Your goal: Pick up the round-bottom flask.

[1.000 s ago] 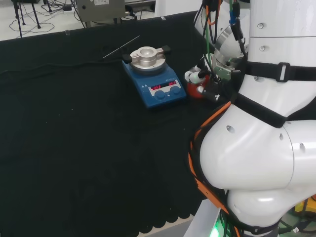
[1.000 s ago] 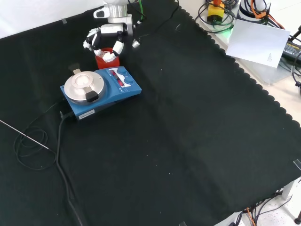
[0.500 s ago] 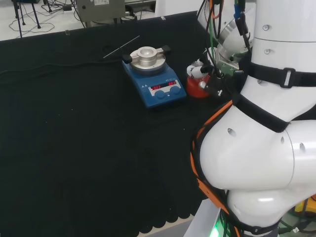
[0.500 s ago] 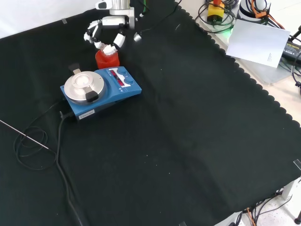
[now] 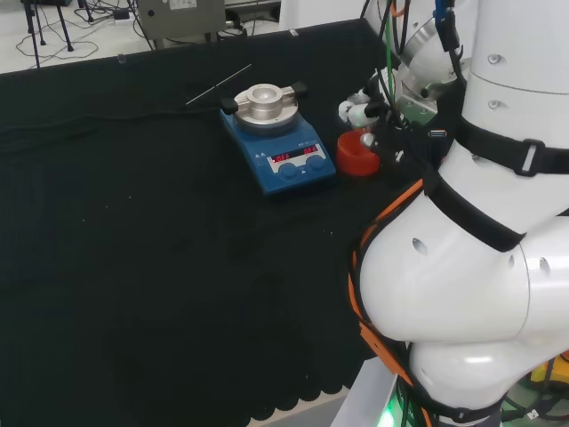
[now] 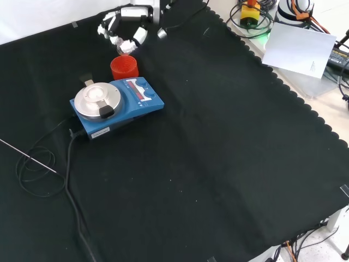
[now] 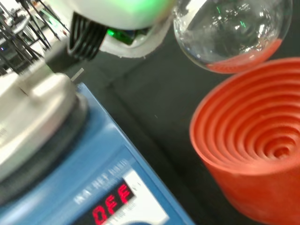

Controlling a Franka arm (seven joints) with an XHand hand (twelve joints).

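Fingers of the hand (image 6: 121, 28) curl around the clear round-bottom flask (image 7: 229, 32), holding it in the air just above the red ribbed stand (image 6: 124, 67). That stand sits on the counter (image 6: 218, 153) beside the blue stirrer plate (image 6: 116, 103).

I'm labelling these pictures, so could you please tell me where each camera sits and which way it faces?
Head view: behind and above the arm's base, facing over the white arm links at the bench.
Front view: opposite the arm, looking down on the cloth; the robot hand enters at the top.
Wrist view: at the wrist, close on the round-bottom flask.
All share the red ribbed stand and blue hotplate.
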